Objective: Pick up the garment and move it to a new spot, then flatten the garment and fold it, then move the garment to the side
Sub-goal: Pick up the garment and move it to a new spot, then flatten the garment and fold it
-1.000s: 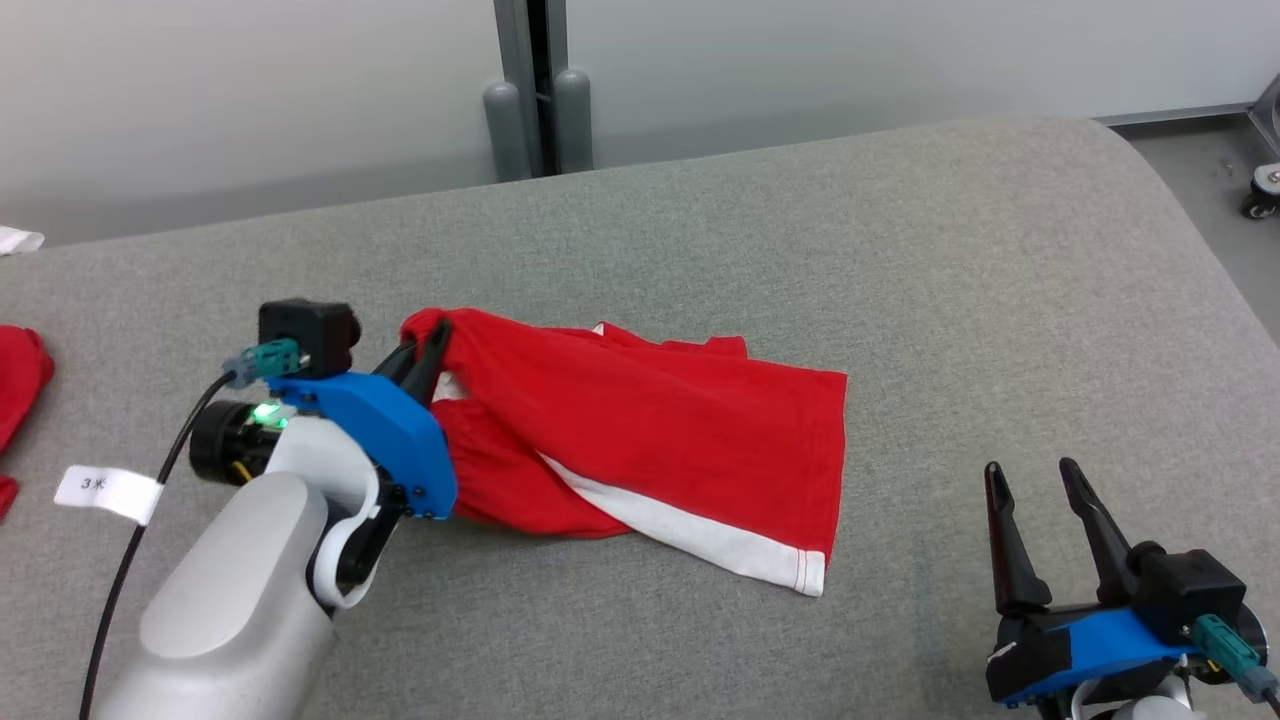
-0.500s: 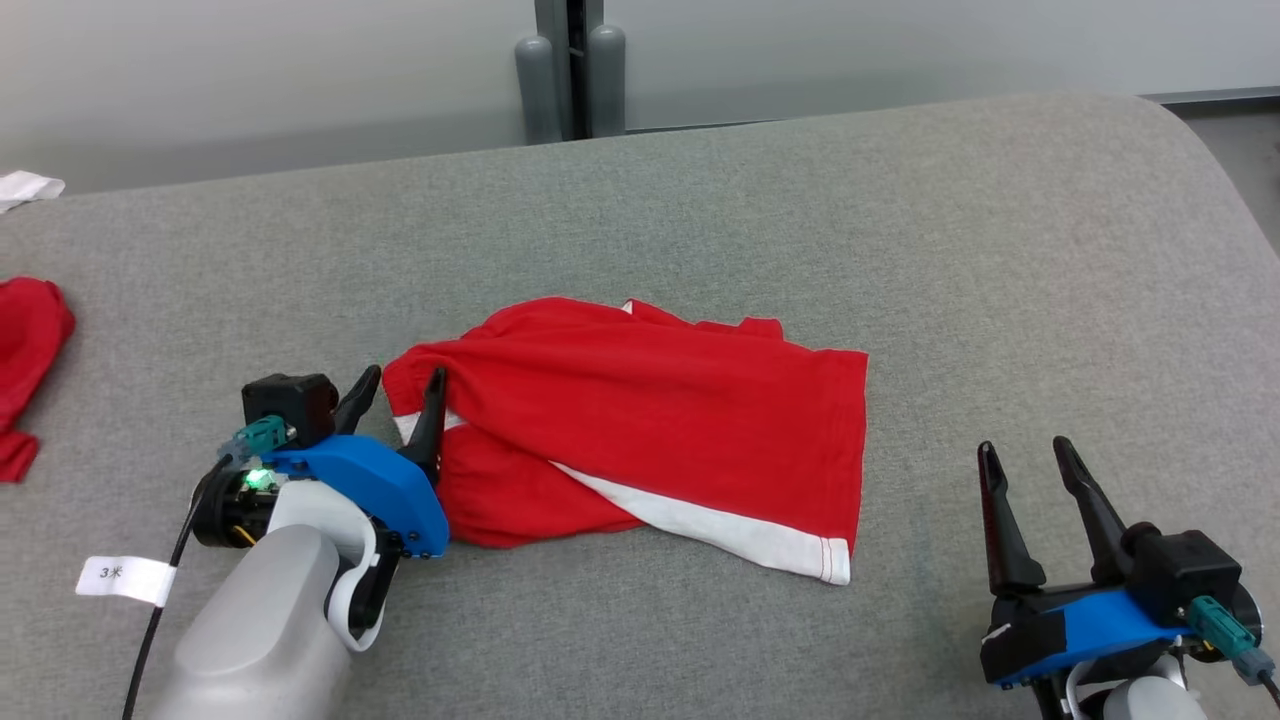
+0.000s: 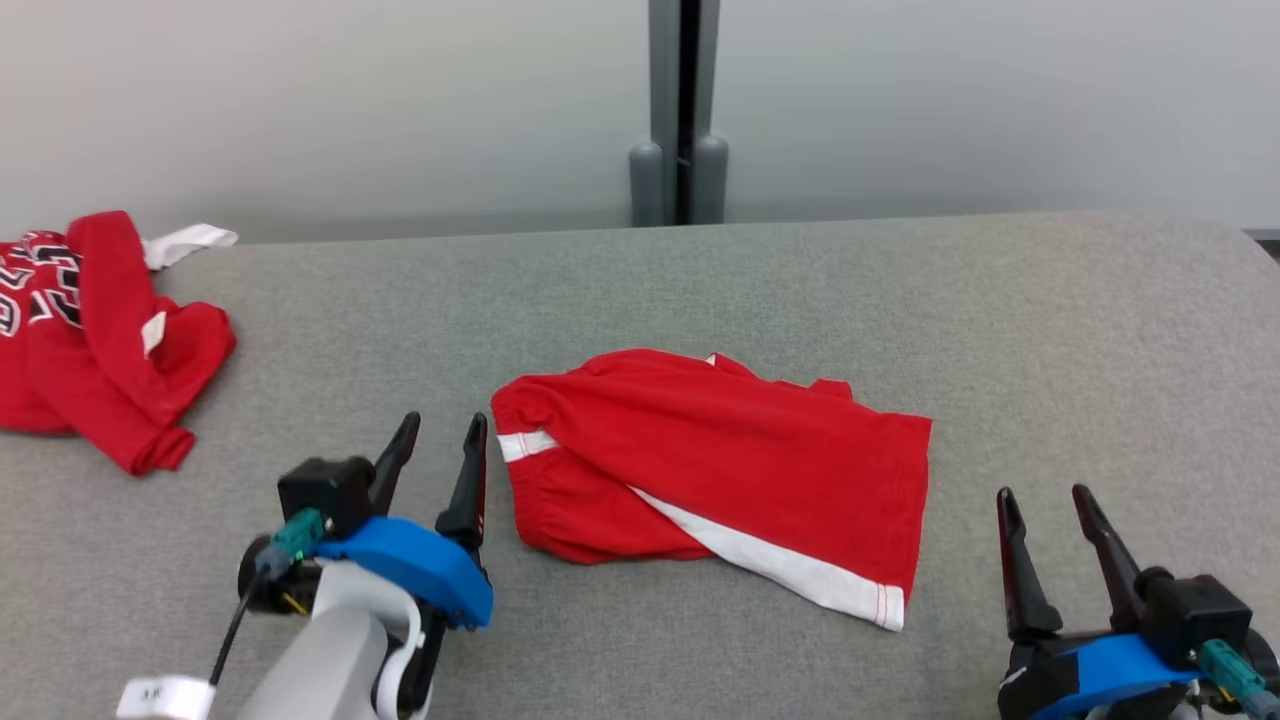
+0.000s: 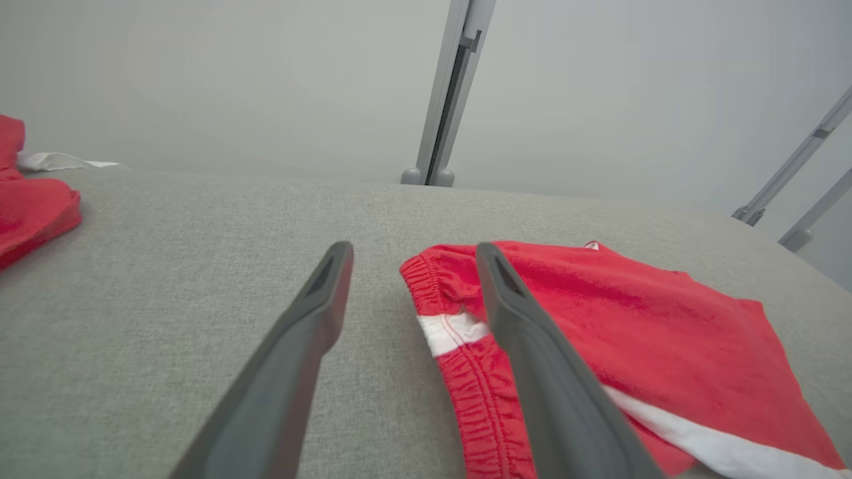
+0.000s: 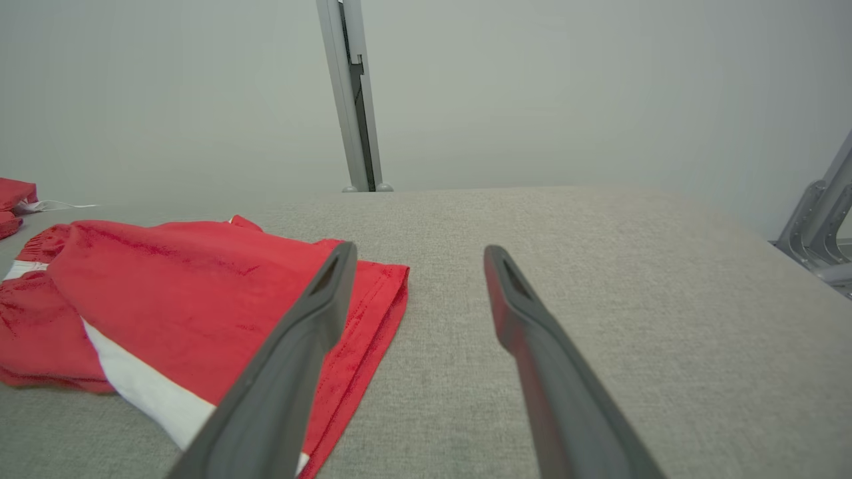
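Observation:
The garment (image 3: 740, 460) is a pair of red shorts with a white stripe, lying folded on the grey table (image 3: 800, 290) near the middle. It shows too in the left wrist view (image 4: 632, 339) and the right wrist view (image 5: 186, 293). My left gripper (image 3: 442, 436) stands open just left of the waistband, holding nothing; its right finger (image 4: 532, 346) sits over the waistband edge in its own view. My right gripper (image 3: 1045, 500) is open at the lower right, a short way right of the shorts' hem.
Another red garment (image 3: 90, 330) with white lettering lies crumpled at the table's far left, with a white scrap (image 3: 190, 240) behind it. A grey post (image 3: 680, 110) stands behind the table's far edge. The table curves away at the right.
My left gripper opened and let go of the shorts' waistband, then drew back to the left. The shorts settled flat. The head camera shifted, so the whole scene moved right.

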Motion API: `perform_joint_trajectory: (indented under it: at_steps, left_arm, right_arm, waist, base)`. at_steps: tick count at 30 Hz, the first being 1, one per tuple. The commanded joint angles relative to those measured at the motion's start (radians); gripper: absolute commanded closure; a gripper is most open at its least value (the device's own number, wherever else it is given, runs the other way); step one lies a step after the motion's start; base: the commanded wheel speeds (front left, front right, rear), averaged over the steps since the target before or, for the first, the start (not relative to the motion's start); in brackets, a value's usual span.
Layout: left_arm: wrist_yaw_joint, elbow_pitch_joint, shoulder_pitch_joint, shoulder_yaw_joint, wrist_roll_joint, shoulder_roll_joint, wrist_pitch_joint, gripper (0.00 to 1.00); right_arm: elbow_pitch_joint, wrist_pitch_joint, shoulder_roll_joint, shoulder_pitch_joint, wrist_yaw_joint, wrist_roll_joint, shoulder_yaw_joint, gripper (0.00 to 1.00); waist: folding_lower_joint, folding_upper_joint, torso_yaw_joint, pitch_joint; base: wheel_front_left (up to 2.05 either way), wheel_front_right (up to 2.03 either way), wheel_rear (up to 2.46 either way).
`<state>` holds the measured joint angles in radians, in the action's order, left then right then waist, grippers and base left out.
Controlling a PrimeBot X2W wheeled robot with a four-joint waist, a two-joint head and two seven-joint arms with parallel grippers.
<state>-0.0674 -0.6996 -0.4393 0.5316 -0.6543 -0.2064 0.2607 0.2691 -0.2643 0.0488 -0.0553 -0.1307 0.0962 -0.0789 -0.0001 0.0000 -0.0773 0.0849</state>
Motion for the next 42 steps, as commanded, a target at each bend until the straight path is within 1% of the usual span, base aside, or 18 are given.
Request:
perform_joint_trajectory:
  at_steps: [1, 5, 9, 12, 15, 21, 28, 42]
  left_arm:
    - [0.020, 0.050, 0.049, -0.028, 0.026, 0.010, 0.005, 0.00]
    - [0.060, 0.160, 0.173, -0.098, 0.088, 0.035, 0.004, 0.00]
    - [0.081, 0.239, 0.276, -0.172, 0.133, 0.062, 0.005, 0.00]
    - [0.071, 0.278, 0.334, -0.210, 0.165, 0.075, 0.005, 0.00]
    - [0.073, 0.303, 0.379, -0.249, 0.194, 0.084, 0.005, 0.00]
    - [0.057, 0.322, 0.429, -0.294, 0.233, 0.106, 0.005, 0.00]
    - [0.037, 0.298, 0.429, -0.314, 0.265, 0.127, 0.005, 0.00]
    - [0.014, 0.264, 0.408, -0.346, 0.295, 0.141, 0.005, 0.00]
  right_arm:
    - [-0.002, 0.000, 0.003, 0.022, 0.000, -0.007, -0.003, 0.00]
    - [-0.003, 0.000, 0.003, 0.056, 0.000, -0.001, 0.005, 0.00]
    - [0.003, 0.000, 0.003, 0.083, 0.000, 0.006, 0.022, 0.00]
    - [0.009, 0.000, 0.003, 0.095, 0.000, 0.014, 0.034, 0.00]
    - [0.014, 0.000, 0.003, 0.107, 0.000, 0.024, 0.046, 0.00]
    - [0.034, 0.000, 0.003, 0.120, 0.000, 0.034, 0.070, 0.00]
    - [0.051, 0.000, 0.003, 0.109, 0.000, 0.034, 0.081, 0.00]
    - [0.053, 0.000, 0.003, 0.098, 0.000, 0.026, 0.078, 0.00]
  waist:
    - [0.0001, 0.0000, 0.011, -0.022]
    - [0.0001, 0.0000, 0.037, -0.067]
    - [0.0001, 0.0000, 0.051, -0.093]
    - [0.0001, 0.0000, 0.055, -0.102]
    - [0.0001, 0.0000, 0.056, -0.110]
    - [0.0001, 0.0000, 0.054, -0.119]
    - [0.0001, 0.0000, 0.054, -0.120]
    - [0.0001, 0.0000, 0.057, -0.116]
  base:
    - [0.00, 0.00, 0.00]
    - [0.00, 0.00, 0.00]
    - [0.00, 0.00, 0.00]
    - [0.00, 0.00, 0.00]
    - [0.00, 0.00, 0.00]
    - [0.00, 0.00, 0.00]
    - [0.00, 0.00, 0.00]
    - [0.00, 0.00, 0.00]
